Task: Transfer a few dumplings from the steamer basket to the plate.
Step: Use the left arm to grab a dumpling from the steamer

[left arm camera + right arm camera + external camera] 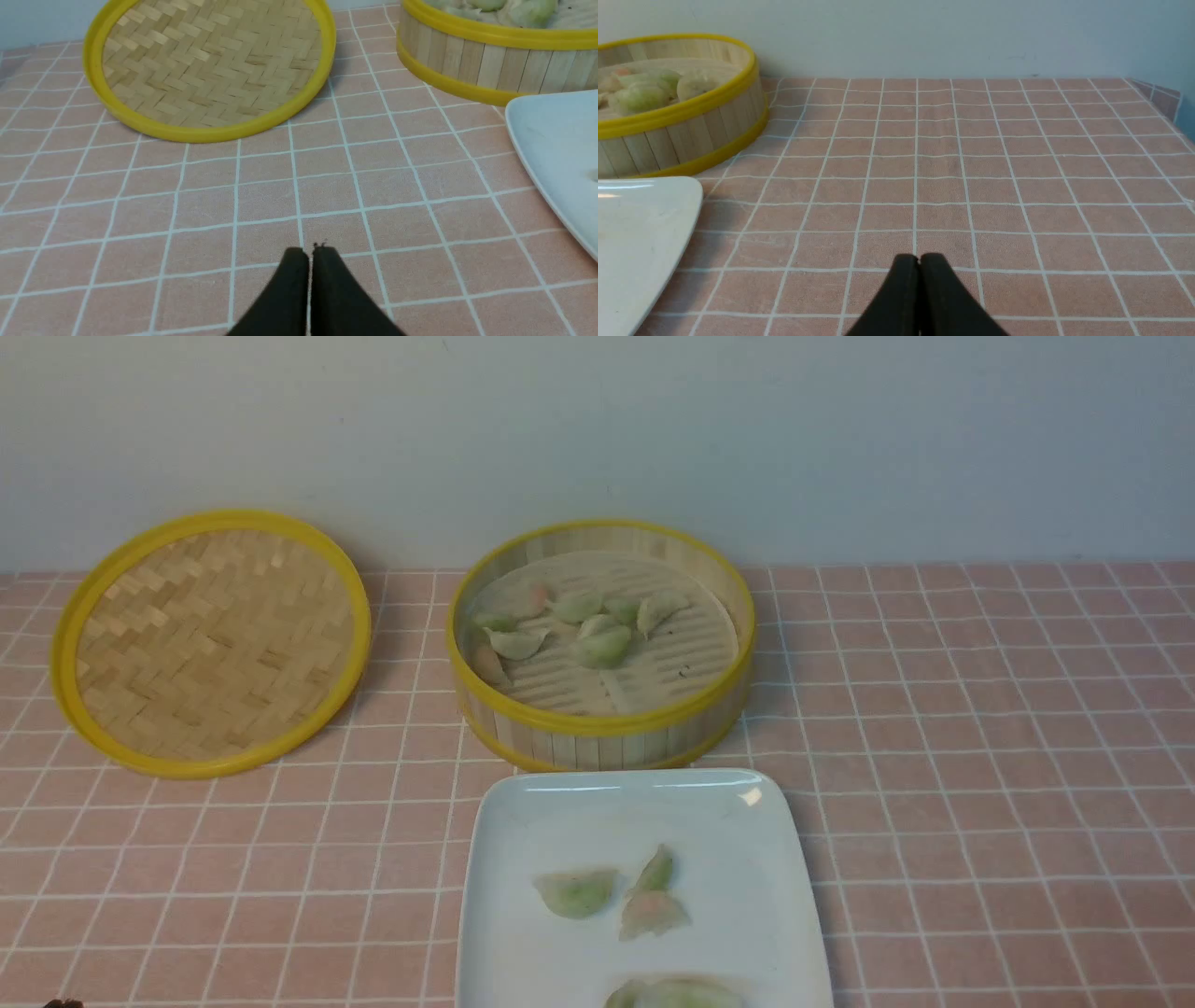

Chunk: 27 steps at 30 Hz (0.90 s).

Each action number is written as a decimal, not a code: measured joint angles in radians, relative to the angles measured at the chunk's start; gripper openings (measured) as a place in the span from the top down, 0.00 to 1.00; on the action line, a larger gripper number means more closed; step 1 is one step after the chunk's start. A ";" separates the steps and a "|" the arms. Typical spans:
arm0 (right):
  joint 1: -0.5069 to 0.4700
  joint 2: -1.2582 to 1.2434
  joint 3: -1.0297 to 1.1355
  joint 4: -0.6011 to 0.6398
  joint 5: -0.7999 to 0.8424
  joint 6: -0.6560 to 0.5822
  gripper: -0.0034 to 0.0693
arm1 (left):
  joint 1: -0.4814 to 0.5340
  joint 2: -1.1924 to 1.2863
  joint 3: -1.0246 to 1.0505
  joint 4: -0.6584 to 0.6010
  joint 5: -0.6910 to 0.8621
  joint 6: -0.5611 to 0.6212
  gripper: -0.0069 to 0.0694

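The round bamboo steamer basket (602,728) stands mid-table with several pale green, whitish and pinkish dumplings (602,647) on its slotted floor. Directly in front of it lies the white plate (523,812), carrying a green dumpling (577,892), two smaller ones (653,901) beside it, and more at the frame's lower edge (674,994). My left gripper (310,250) is shut and empty over the pink cloth, left of the plate (556,154) and the basket (490,63). My right gripper (919,257) is shut and empty, right of the plate (640,233) and basket (686,130). Only my left gripper's fingertip just shows in the front view, at the lower left edge.
The flat woven lid (213,644) with its yellow rim lies left of the basket, also in the left wrist view (210,70). A pink checked cloth (980,756) covers the table; a pale wall runs along the back. The table's right edge (1176,102) shows in the right wrist view.
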 joint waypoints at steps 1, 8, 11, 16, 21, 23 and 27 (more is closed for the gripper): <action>0.000 0.000 0.000 0.000 0.000 0.000 0.97 | 0.000 0.000 0.000 0.000 0.000 0.000 0.92; 0.000 0.000 0.000 0.000 0.000 0.000 0.97 | 0.000 0.000 0.000 0.000 0.000 0.000 0.92; 0.000 0.000 0.000 0.000 0.000 0.000 0.97 | 0.000 0.000 0.000 0.000 0.000 0.000 0.92; 0.000 0.000 0.000 0.000 0.000 0.000 0.97 | 0.000 0.000 0.000 0.000 0.000 0.000 0.92; 0.000 0.000 0.000 0.000 0.000 0.000 0.97 | 0.000 0.000 0.000 0.000 0.000 0.000 0.92; 0.000 0.000 0.000 0.000 0.000 0.000 0.97 | 0.000 0.000 0.000 -0.004 -0.002 -0.004 0.92; 0.000 0.000 0.000 0.000 0.000 0.000 0.97 | 0.000 0.000 0.002 -0.140 -0.075 -0.071 0.92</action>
